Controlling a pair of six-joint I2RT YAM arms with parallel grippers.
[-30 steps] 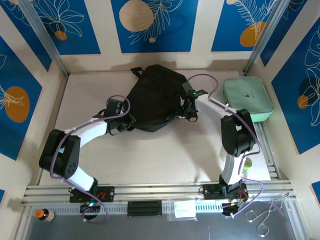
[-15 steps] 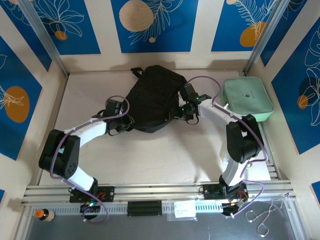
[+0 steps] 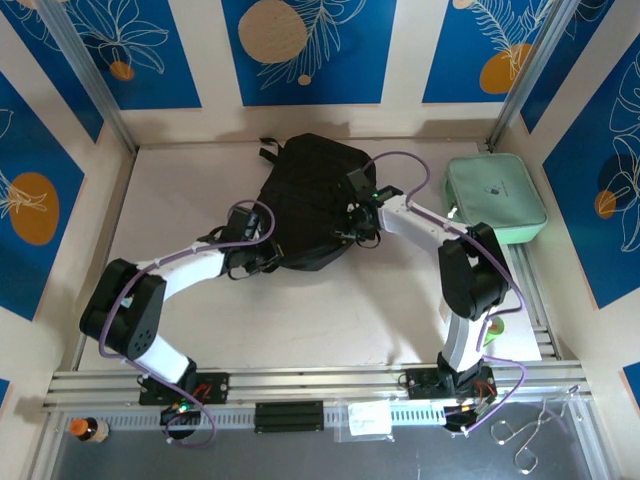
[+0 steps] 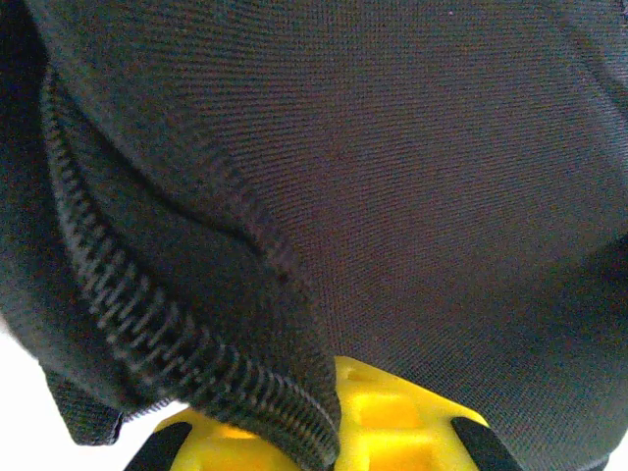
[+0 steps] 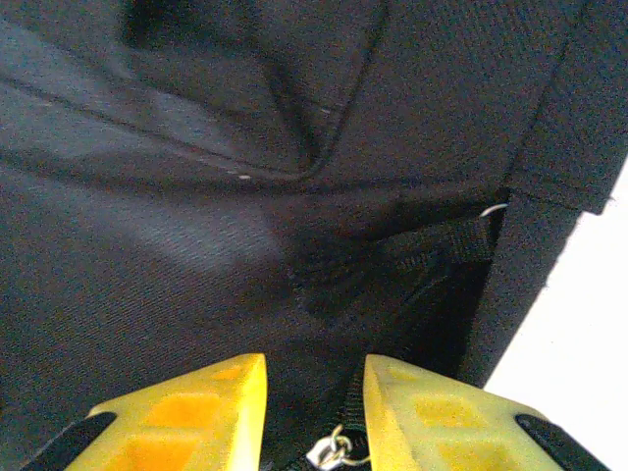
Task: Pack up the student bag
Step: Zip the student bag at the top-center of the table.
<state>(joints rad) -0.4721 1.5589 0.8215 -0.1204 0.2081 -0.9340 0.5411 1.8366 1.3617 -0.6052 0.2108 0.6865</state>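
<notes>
On white tabletop, centre-rear: large black soft fabric backpack lies betw. both arms, a zipper-edged fold clenched in left gripper. The right gripper, jaws parted, straddles small metal zipper pull. Mint-green rectangular zip pouch sits apart, far right.

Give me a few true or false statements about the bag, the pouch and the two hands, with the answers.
1. The bag is black. True.
2. The pouch lies on top of the bag. False: it lies apart from it, to the bag's right.
3. The right hand has its fingers apart. True.
4. The left hand is wide open and clear of the bag. False: it is shut on the bag's fabric.
</notes>
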